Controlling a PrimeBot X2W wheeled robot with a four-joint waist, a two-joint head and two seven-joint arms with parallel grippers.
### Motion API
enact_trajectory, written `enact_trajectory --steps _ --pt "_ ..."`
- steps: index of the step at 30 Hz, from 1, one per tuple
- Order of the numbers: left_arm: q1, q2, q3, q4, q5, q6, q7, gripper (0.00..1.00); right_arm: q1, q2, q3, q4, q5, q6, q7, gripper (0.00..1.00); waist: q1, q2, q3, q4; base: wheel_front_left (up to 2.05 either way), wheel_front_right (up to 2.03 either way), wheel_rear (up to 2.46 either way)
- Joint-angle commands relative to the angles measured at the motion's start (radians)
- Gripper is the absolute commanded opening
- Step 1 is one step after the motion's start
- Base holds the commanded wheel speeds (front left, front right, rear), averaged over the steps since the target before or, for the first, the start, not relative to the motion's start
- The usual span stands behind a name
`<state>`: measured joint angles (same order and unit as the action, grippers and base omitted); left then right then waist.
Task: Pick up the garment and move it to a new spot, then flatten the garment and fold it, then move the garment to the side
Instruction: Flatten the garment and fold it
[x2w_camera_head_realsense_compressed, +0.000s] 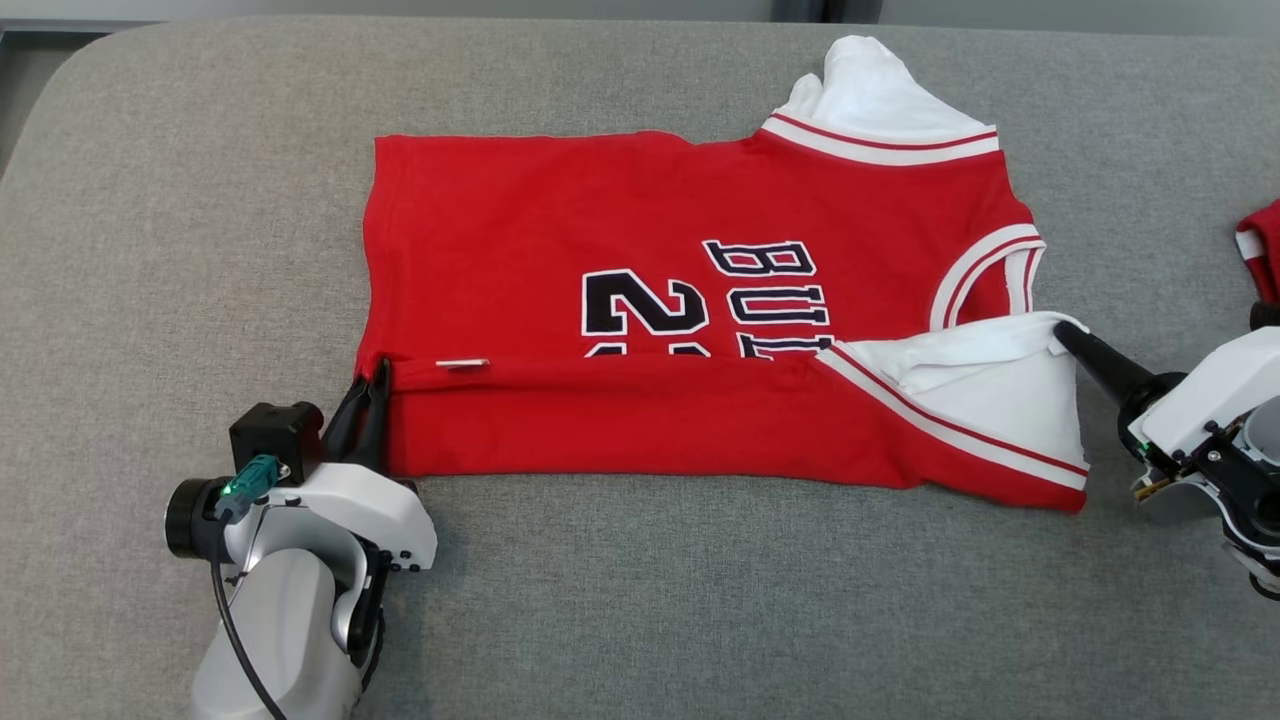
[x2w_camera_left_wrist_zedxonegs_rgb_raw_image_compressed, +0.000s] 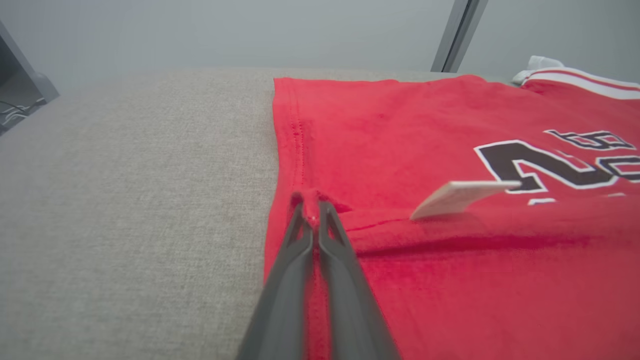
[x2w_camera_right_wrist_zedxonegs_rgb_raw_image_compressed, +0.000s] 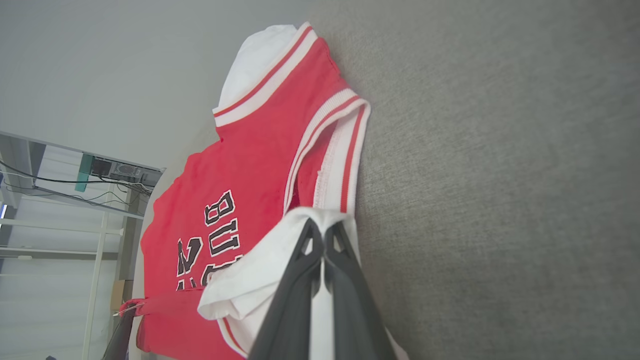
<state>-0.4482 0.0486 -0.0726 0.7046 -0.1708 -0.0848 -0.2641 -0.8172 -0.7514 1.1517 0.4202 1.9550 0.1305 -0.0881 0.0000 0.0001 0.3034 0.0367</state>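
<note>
A red jersey (x2w_camera_head_realsense_compressed: 600, 220) is spread across the middle of the grey cushion (x2w_camera_head_realsense_compressed: 200, 200), its near edge folded over toward 12 o'clock. The fold's corner at the jersey's 8 o'clock is pinched by the left gripper (x2w_camera_head_realsense_compressed: 375, 382), fingers closed on red cloth. The white sleeve (x2w_camera_head_realsense_compressed: 1000, 395) at 4 o'clock is clamped between the closed fingers of the right gripper (x2w_camera_head_realsense_compressed: 1064, 336). A white tag (x2w_camera_head_realsense_compressed: 462, 364) is seen on the fold.
</note>
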Motion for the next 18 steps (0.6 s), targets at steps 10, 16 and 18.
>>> enact_trajectory --steps 10,16,18 --pt "-0.029 0.004 -0.026 0.029 -0.027 0.035 -0.001 1.00 -0.036 0.030 0.015 0.068 0.008 0.001 -0.019 1.00 0.0000 -0.0001 0.007 0.006 0.00 0.00 0.00" --pt "-0.012 0.004 -0.021 0.018 -0.031 0.049 -0.001 1.00 -0.025 0.033 0.008 0.073 0.010 0.001 -0.041 1.00 0.0000 -0.0001 -0.014 0.009 0.00 0.00 0.00" --pt "0.002 0.004 -0.017 0.007 -0.031 0.052 -0.001 1.00 -0.017 0.030 0.007 0.076 0.010 0.001 -0.049 1.00 0.0000 -0.0001 -0.027 0.009 0.00 0.00 0.00"
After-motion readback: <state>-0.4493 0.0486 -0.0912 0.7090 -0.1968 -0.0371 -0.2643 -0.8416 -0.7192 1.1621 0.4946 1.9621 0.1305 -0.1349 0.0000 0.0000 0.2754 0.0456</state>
